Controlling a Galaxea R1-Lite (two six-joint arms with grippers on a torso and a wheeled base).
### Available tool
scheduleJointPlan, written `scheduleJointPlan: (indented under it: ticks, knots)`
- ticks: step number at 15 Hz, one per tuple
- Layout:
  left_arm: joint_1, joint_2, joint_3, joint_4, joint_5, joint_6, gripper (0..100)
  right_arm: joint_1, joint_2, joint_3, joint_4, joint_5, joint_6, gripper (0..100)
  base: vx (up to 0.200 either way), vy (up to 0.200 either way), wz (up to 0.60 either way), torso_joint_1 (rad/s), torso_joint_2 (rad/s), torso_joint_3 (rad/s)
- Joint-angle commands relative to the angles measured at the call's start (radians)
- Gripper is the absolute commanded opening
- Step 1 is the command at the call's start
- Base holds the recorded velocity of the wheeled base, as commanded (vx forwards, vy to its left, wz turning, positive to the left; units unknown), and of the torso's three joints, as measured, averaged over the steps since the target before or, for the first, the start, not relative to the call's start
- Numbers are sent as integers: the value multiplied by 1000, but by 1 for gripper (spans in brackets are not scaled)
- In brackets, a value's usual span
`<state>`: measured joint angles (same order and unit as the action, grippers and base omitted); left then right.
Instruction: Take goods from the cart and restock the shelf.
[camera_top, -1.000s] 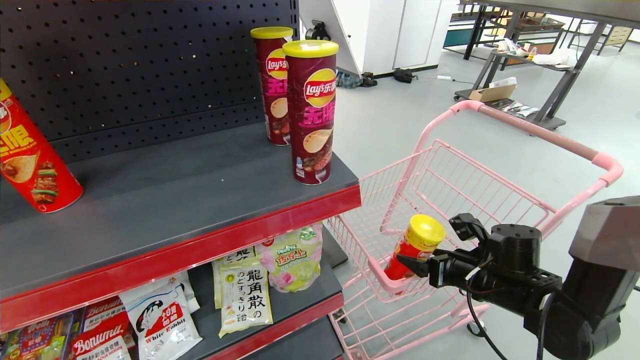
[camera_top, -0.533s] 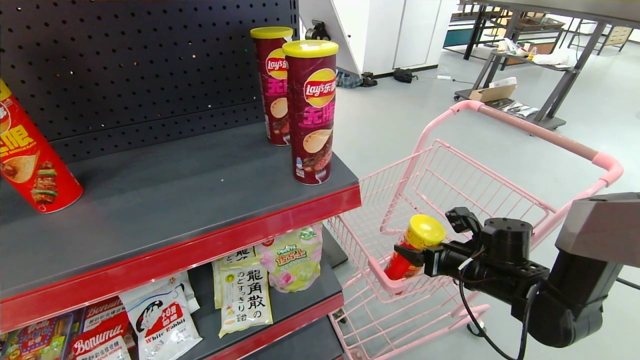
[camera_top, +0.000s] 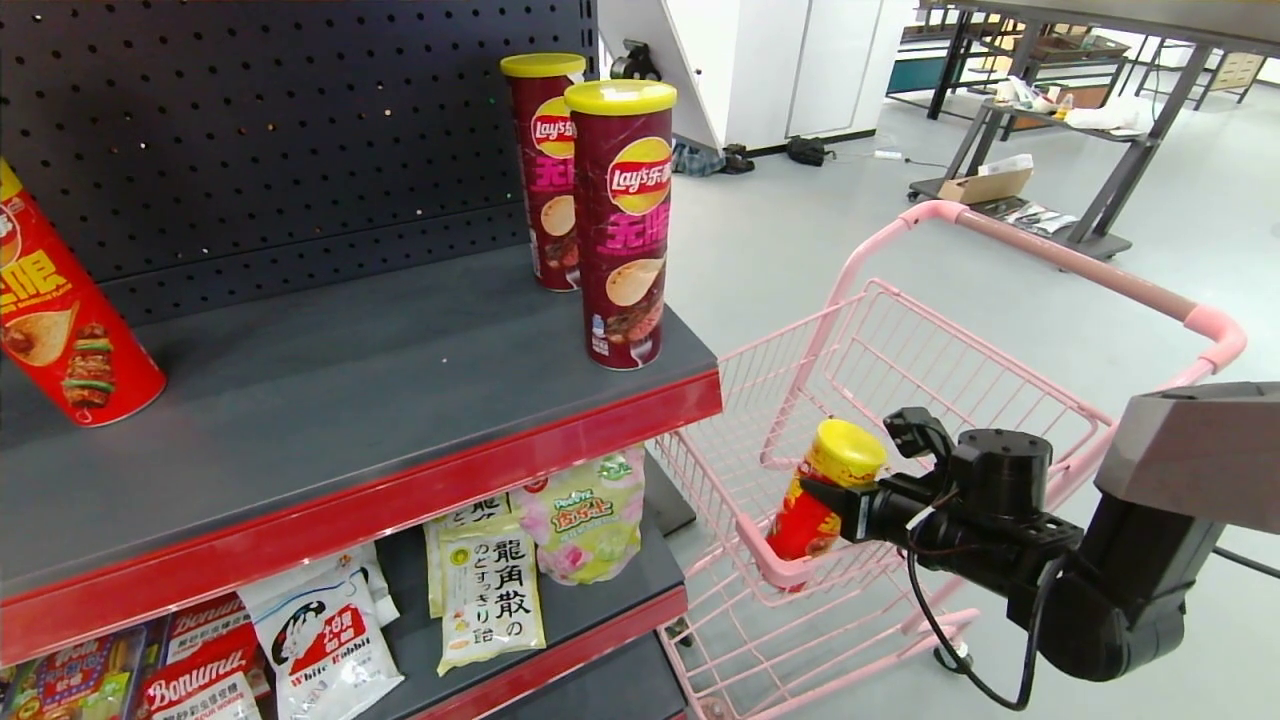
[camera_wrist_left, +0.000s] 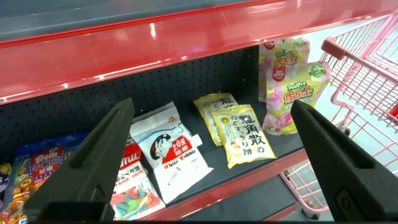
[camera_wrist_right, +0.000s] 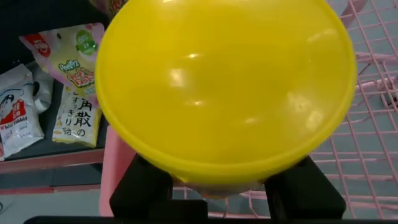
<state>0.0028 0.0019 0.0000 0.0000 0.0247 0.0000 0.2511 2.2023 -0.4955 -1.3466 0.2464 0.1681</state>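
Note:
A red chip can with a yellow lid (camera_top: 812, 505) leans in the front corner of the pink cart (camera_top: 1000, 250). My right gripper (camera_top: 865, 470) is shut on it just below the lid, one finger on each side. In the right wrist view the yellow lid (camera_wrist_right: 224, 87) sits very close, with dark fingers (camera_wrist_right: 142, 186) against the can body under it. The grey shelf top (camera_top: 330, 400) carries two maroon chip cans (camera_top: 620, 220) at its right end and a red can (camera_top: 60, 310) at the far left. My left gripper (camera_wrist_left: 211, 155) hangs open, facing the lower shelf's snack bags (camera_wrist_left: 239, 134).
A red lip (camera_top: 400, 500) edges the shelf front, close to the cart's left rim. Snack bags (camera_top: 490, 590) lie on the lower shelf. Black pegboard (camera_top: 250, 130) backs the shelf. Tables and boxes (camera_top: 1000, 180) stand far off on the grey floor.
My right gripper has slid forward and left onto the can, and its fingers have drawn in around it. The can's lid has shifted slightly upward. The shelf items have not moved.

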Motion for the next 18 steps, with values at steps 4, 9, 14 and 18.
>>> scheduleJointPlan:
  ticks: [4, 9, 14, 18]
  knots:
    - [0, 0, 0, 0, 0, -2, 100, -13, -247, -115, 162, -15, -52, 0, 0, 0, 0, 0, 0, 0]
    - [0, 0, 0, 2, 0, -2, 100, -24, -699, -288, 641, -21, -128, 0, 0, 0, 0, 0, 0, 0]
    - [-1, 0, 0, 2, 0, -2, 100, -65, -1279, -290, 1322, -131, -177, 0, 0, 0, 0, 0, 0, 0]
    - [0, 1, 0, 2, -2, -2, 100, -157, -1555, -186, 1606, -174, -214, 0, 0, 0, 0, 0, 0, 0]
